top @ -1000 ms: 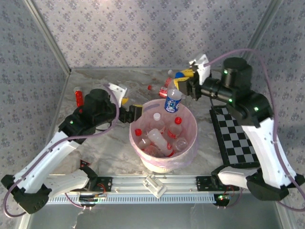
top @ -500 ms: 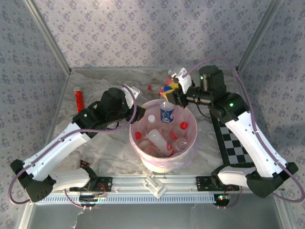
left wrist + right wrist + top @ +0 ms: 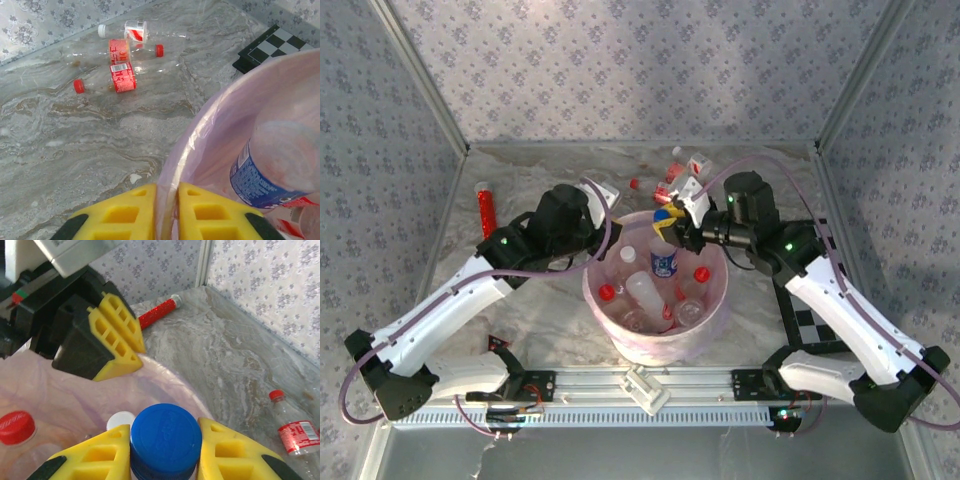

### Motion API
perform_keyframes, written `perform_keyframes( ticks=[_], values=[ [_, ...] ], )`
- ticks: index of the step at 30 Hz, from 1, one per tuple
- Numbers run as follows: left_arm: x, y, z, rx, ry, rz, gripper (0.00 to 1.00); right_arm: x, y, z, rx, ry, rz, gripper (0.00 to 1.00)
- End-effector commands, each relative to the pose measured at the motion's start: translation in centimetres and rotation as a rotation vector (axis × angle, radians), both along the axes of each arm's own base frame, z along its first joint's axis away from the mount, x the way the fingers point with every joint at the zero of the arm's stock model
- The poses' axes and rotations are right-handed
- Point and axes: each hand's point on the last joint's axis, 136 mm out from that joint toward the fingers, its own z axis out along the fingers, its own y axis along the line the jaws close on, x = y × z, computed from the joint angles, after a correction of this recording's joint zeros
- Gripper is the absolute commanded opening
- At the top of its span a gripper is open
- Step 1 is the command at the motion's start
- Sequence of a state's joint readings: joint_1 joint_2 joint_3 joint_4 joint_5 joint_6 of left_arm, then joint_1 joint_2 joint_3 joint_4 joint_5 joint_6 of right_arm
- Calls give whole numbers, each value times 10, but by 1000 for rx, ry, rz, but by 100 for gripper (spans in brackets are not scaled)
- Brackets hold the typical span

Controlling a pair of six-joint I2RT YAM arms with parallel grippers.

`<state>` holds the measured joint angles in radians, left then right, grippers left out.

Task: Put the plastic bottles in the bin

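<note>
Bottle (image 3: 665,262), blue label, hangs upright over bin (image 3: 660,345) mouth. Its blue cap (image 3: 164,432) is clenched between right gripper (image 3: 165,455) fingers. More bottles (image 3: 645,290) lie inside bin, with red and white caps showing. Left gripper (image 3: 166,192) pinches bin's far-left rim — one finger outside, one inside, pink liner (image 3: 225,125) caught between. Loose bottles (image 3: 122,75) with red labels lie on table (image 3: 75,140) beyond bin. Red one (image 3: 483,205) lies far left — near wall.

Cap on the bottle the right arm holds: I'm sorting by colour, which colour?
Blue cap, clearest in the right wrist view.
</note>
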<state>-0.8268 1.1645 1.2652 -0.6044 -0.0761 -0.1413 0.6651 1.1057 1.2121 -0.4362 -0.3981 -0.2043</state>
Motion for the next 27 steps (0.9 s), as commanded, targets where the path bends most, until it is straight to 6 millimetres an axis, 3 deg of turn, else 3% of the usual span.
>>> perform_keyframes(
  ticks=[1,8,15,18,19,24,27],
  values=[
    [12,12,3,24,-18,85,14,-23,-1,-65,-141,184,34,0],
    [18,18,4,15,-34,145,6,-40,2,-105,-287,235,68,0],
    [27,27,6,25,-58,211,1,-44,9,-123,-390,252,89,2],
    [29,29,6,32,-63,225,0,-42,15,-104,-335,225,98,13],
    [29,29,6,33,-63,231,0,-39,19,-83,-286,198,97,18],
    [32,31,7,37,-73,244,0,-30,25,-24,-126,151,90,63],
    [34,33,9,39,-80,253,0,-25,23,3,-63,119,70,73]
  ],
)
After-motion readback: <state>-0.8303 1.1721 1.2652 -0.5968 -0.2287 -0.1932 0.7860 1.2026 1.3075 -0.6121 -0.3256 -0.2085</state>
